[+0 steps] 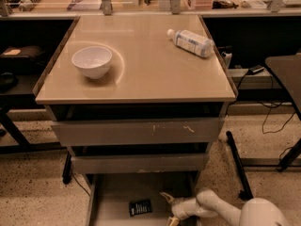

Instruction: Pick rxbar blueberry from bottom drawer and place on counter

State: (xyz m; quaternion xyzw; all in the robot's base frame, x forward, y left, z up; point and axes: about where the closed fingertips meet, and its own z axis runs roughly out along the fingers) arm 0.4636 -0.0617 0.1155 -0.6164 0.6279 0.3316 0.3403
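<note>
Bottom drawer [110, 197]: pulled out at floor level, with its grey floor exposed.

Rxbar blueberry [140, 207]: lying flat on the drawer floor near the middle, slightly askew. The dark wrapper carries pale print that cannot be read from here.

Gripper [168, 207]: down inside the drawer, just to the right of the bar and not touching it. The jaws stand wide apart and hold nothing, and the fingers splay apart, one up and to the left, the other down toward the drawer floor. The white arm [214, 206] reaches in from the lower right.

Counter [150, 69]: a white bowl [92, 61] stands upright at the left. A clear plastic bottle [190, 42] lies on its side near the back right corner. Its white label shows bluish print, but no wording can be made out.
</note>
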